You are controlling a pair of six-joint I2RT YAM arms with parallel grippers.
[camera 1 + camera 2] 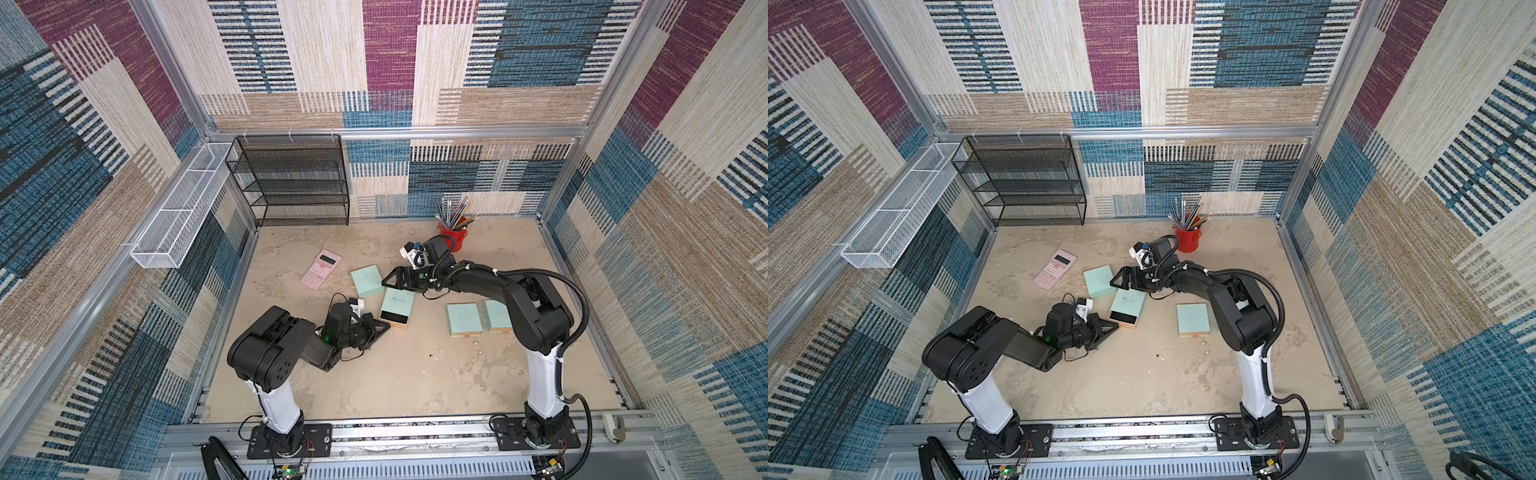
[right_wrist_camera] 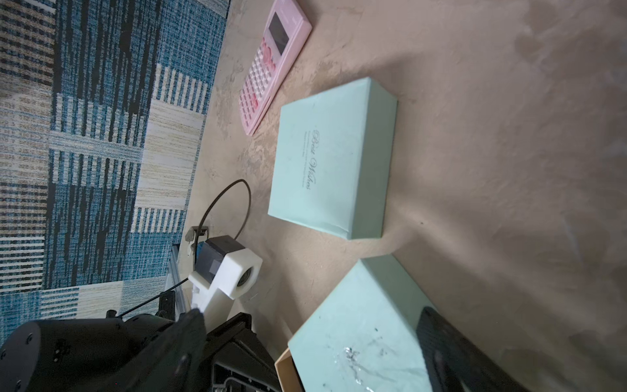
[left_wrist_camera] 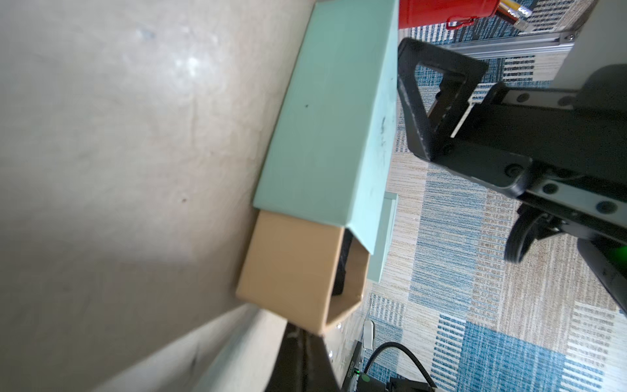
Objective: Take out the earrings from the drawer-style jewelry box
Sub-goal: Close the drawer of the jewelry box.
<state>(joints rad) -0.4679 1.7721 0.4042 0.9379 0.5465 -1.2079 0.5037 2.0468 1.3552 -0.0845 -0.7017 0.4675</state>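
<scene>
The drawer-style jewelry box (image 1: 398, 302) lies mid-table, a mint-green sleeve (image 3: 325, 135) with a tan drawer (image 3: 291, 271) pulled partly out of its near end. The drawer's inside looks dark, and no earring shows in it. My left gripper (image 1: 385, 325) is shut, its tips (image 3: 305, 342) right at the drawer's front corner. My right gripper (image 1: 388, 283) stands open over the sleeve's far end (image 2: 359, 339). One of its fingers (image 2: 441, 339) is beside the sleeve's edge. Tiny whitish earrings (image 1: 473, 343) lie as specks on the table in both top views, with another (image 1: 1169, 351) nearby.
Three closed mint boxes sit around: one (image 1: 366, 281) just behind the open box, two (image 1: 464, 318) (image 1: 498, 316) to its right under my right arm. A pink calculator (image 1: 321, 269), a red pencil cup (image 1: 455, 237), a black mesh shelf (image 1: 291, 183) and a white wire basket (image 1: 178, 216) stand further back.
</scene>
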